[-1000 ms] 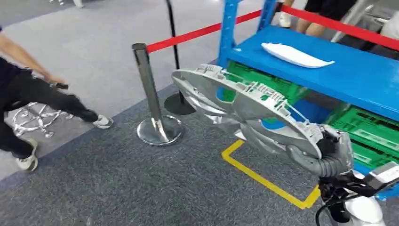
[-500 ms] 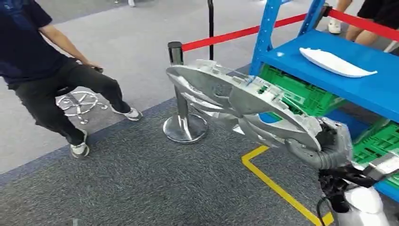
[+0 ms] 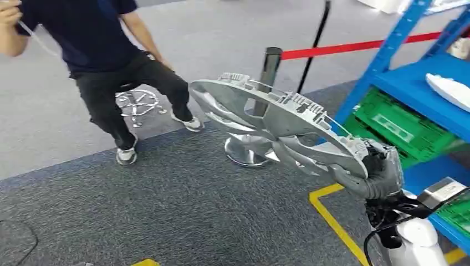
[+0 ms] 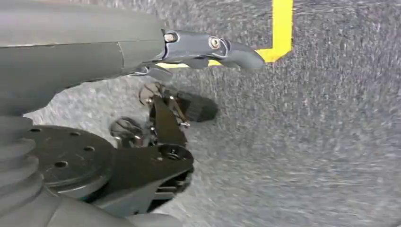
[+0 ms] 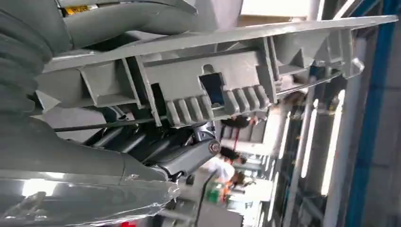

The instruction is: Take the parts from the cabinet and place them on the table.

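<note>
A person [image 3: 105, 66] is seen at the left, sitting on a stool. The left hand [image 4: 156, 123] hangs over the carpet; nothing is held. A large grey part [image 3: 277, 124] is gripped by the right hand [image 3: 377, 177], fingers [image 3: 354, 185] curled under its end, clear of the blue cabinet [image 3: 410, 83]. Placement on the counter remains, it is judged.
</note>
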Available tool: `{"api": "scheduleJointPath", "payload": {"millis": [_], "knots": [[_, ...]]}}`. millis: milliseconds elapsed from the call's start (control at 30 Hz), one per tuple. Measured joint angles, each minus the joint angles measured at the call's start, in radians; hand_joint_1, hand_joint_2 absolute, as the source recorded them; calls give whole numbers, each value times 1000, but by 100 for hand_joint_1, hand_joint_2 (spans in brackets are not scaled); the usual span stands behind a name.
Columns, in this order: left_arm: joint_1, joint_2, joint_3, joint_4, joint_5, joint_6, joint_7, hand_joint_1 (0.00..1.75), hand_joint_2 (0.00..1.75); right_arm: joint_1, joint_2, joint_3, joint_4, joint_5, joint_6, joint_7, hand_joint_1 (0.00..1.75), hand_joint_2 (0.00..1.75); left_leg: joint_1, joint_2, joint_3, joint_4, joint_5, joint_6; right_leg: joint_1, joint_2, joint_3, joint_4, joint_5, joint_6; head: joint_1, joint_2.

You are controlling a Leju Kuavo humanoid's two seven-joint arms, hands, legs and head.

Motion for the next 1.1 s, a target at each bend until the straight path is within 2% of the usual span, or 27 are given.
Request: {"api": "scheduleJointPath", "payload": {"millis": [67, 100, 133, 200, 233, 267, 300, 333, 400, 433, 467, 500, 567, 600, 633, 667, 700, 733, 767, 800, 833, 933, 967, 1000, 1033, 1067, 1100], "knots": [[-2, -1, -2, 0, -9, -6, 0, 0, 175, 0, 1, 1, 11, 0, 2, -2, 175, 175, -1, -31, 0, 0, 0, 3, 2, 20, -83, 170, -70, 0, 3, 0], [-1, -1, -2, 0, -12, -7, -1, 0, 175, 1, 2, 1, 16, 0, 2, -2, 175, 175, -2, -46, 0, 0, 0, 4, 2, 21, -110, 214, -78, -1, 3, 0], [-1, 0, -3, 0, -14, -7, -1, 0, 175, 1, 2, 2, 21, 0, 2, -2, 175, 175, -2, -61, 0, 0, 1, 4, 2, 21, -115, 211, -62, -3, 3, 0], [2, 0, -8, 0, -21, -7, -3, 0, 175, 0, 2, 2, 31, 0, 1, -3, 175, 175, -2, -92, 3, 1, 2, 3, 1, 28, -61, 79, 27, -10, 3, 0], [2, 0, -11, 0, -23, -11, -3, 0, 175, 0, 2, 2, 33, -1, 1, -4, 175, 175, -1, -105, 4, 1, 3, 1, 0, 54, -15, -18, 76, -14, 3, 0], [2, -2, -15, 0, -27, -13, -3, 0, 175, 1, 2, 2, 34, -1, 1, -5, 175, 175, 1, -116, 3, 1, 5, -2, -3, 107, 12, -81, 83, -19, 3, 0], [0, -1, -18, 0, -32, -13, -3, 0, 175, 3, 2, 2, 36, -2, 2, -8, 175, 175, -2, -128, -3, 7, 6, -8, -6, 110, 19, -104, 80, -16, 2, 0], [1, -1, -19, 0, -33, -14, -3, 0, 175, 4, 2, 3, 37, -3, 2, -9, 175, 175, 3, -135, -8, 2, 12, -16, 1, 102, 26, -98, 82, -17, 3, 0], [9, -2, -22, 0, -39, -13, -1, 0, 175, 7, 2, 3, 37, -3, 2, -9, 175, 175, 11, -157, -10, -9, 22, -33, 8, 86, 28, -103, 88, -28, 2, 0], [9, -1, -25, 0, -41, -10, 1, 0, 175, 8, 2, 3, 37, -3, 2, -10, 175, 175, 11, -162, -12, -8, 21, -36, -3, 71, 38, -124, 99, -36, 1, 0], [12, -2, -27, 0, -43, -8, 3, 0, 175, 8, 2, 3, 37, -3, 1, -9, 175, 175, 3, -100, -17, 6, 6, -40, 1, 59, 45, -133, 103, -42, 1, 0], [11, -2, -29, 0, -45, -6, 7, 0, 175, 12, 2, 2, 36, -5, 0, -11, 175, 175, 2, -59, -40, 54, -28, -46, 2, 46, 47, -137, 105, -48, -5, 0], [8, -2, -34, 0, -49, -6, 9, 0, 175, 22, 2, 0, 36, -7, -3, -14, 175, 175, 7, -29, -119, 213, -100, -54, 3, 16, 47, -137, 104, -48, -4, 0], [8, -4, -36, 0, -52, -5, 11, 0, 175, 26, 2, 0, 36, -7, -3, -13, 175, 175, 11, -24, -150, 278, -119, -59, 2, 0, 46, -137, 103, -48, -5, 0], [10, -5, -37, 0, -53, -5, 13, 0, 175, 32, 2, 0, 36, -6, -3, -13, 175, 175, 17, -22, -157, 291, -113, -63, 1, -14, 47, -137, 102, -47, -4, 0], [11, -5, -40, 0, -53, -5, 15, 0, 175, 37, 2, 0, 36, -6, -3, -13, 175, 175, 22, -21, -140, 260, -87, -68, -1, -27, 47, -137, 100, -44, -5, 0], [11, -5, -42, 0, -54, -5, 15, 0, 175, 40, 2, -2, 35, -6, -3, -13, 175, 175, 28, -13, -103, 191, -48, -73, -3, -39, 49, -136, 98, -39, -4, 0], [10, -5, -43, 0, -54, -5, 15, 0, 175, 43, 2, -4, 31, -5, -3, -12, 175, 175, 32, 7, -53, 104, -11, -79, -6, -49, 51, -135, 95, -33, -4, 0], [9, -5, -43, 0, -55, -6, 15, 0, 175, 45, 2, -5, 27, -4, -3, -12, 175, 175, 35, 59, -5, 27, 12, -86, -4, -58, 54, -130, 89, -24, -5, 0], [5, -14, -44, 2, -56, -7, 15, 0, 175, 48, 2, -8, 20, -4, -4, -13, 175, 175, 29, 84, 6, -2, 2, -83, 5, -65, 44, -115, 76, -12, -11, 0], [3, -11, -44, 2, -56, -6, 15, 0, 175, 47, 1, -12, 16, -4, -5, -12, 175, 175, 28, 60, 3, 4, 0, -61, 5, -75, 45, -120, 75, -8, 3, 0], [4, -9, -44, 2, -57, -7, 12, 0, 175, 49, 1, -13, 11, -4, -5, -12, 175, 175, 19, 27, 2, 3, -1, -34, -7, -108, 72, -131, 71, 10, 4, 0], [6, -8, -44, 2, -57, -9, 7, 0, 175, 49, 1, -15, 6, -4, -5, -12, 175, 175, 22, 16, 5, 0, 0, -26, -13, -79, 66, -117, 55, 16, 7, 0], [5, -8, -44, 2, -58, -10, 3, 0, 175, 50, 1, -18, 4, -3, -5, -12, 175, 175, 22, 7, 5, 0, 0, -19, -13, -27, 45, -67, 22, 12, 9, 0], [2, -6, -45, 2, -62, -8, -1, 0, 175, 54, 1, -21, 3, -4, -3, -12, 175, 175, 21, -6, 4, 0, 0, -13, -11, 1, 2, 21, -22, 10, 13, 0], [1, -6, -48, 2, -67, -3, -3, 0, 175, 55, 1, -23, 3, -5, -2, -13, 175, 175, 19, -19, 4, 0, 0, -10, -9, 16, -47, 119, -61, 9, 15, 0], [1, -6, -51, 2, -73, 2, -4, 0, 175, 56, 1, -24, 3, -4, -2, -12, 175, 175, 15, -34, 5, 0, -1, -8, -9, 20, -89, 195, -83, 6, 14, 0]]}}
